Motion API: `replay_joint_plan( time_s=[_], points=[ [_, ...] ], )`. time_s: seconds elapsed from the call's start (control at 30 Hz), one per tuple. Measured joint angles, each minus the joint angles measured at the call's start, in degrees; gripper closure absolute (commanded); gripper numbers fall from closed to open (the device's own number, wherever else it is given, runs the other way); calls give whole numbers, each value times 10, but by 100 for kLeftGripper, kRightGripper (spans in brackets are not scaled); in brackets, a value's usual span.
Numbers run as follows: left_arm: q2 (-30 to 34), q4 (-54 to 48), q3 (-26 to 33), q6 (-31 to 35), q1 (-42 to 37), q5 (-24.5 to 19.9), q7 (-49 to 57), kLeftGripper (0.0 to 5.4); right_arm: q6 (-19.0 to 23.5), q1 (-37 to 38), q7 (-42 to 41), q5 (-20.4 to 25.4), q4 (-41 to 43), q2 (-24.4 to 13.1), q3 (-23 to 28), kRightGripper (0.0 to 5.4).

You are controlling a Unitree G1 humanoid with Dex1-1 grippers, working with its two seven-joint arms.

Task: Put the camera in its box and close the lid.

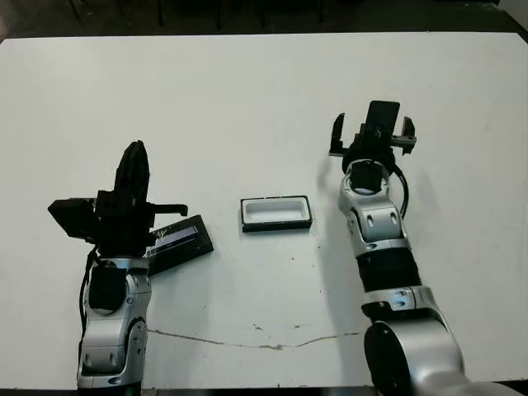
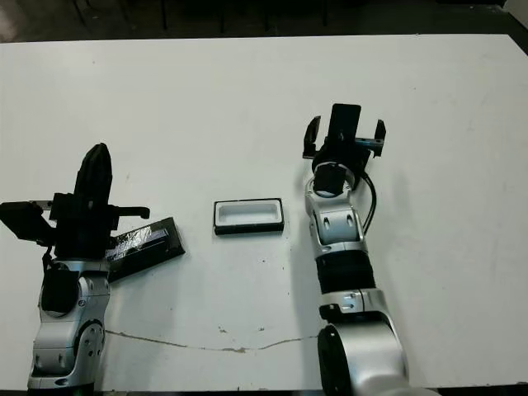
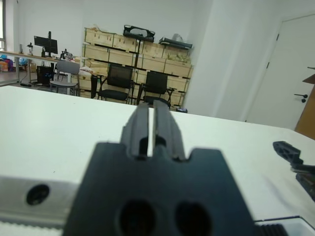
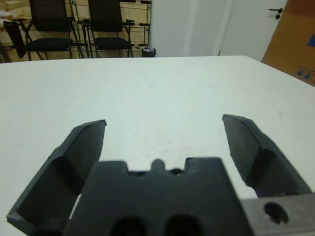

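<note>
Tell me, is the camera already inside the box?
No, the box shows only its bare white lining, with nothing in it.

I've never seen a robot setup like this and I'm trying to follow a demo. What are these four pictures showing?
This is a two-armed robot at a white table. The two top-down pictures come from cameras on its head, so they show the same scene. The other two come from a camera on each wrist, looking along that arm's fingers.

The left pincer is shut and the right pincer is open. Neither holds anything. On the table, a small open box with white lining lies between the arms. A flat black slab lies beside the left arm. I cannot make out whether that is the camera meant for the box.
</note>
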State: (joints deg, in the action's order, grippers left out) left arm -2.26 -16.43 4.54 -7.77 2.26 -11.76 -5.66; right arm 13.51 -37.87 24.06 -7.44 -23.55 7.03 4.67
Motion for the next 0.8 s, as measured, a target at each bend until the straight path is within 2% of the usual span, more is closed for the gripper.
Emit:
replay_joint_plan(
  time_s=[0.43, 0.6, 0.8],
  points=[
    [4, 3, 3, -5, 0, -3, -6, 540, -74, 30, 37, 12, -7, 21, 9, 0],
    [4, 3, 3, -5, 0, -14, -10, 540, -62, 47, 67, -19, -4, 24, -6, 0],
    [5, 3, 4, -5, 0, -16, -10, 540, -64, 85, 72, -22, 17, 31, -13, 0]
  ],
)
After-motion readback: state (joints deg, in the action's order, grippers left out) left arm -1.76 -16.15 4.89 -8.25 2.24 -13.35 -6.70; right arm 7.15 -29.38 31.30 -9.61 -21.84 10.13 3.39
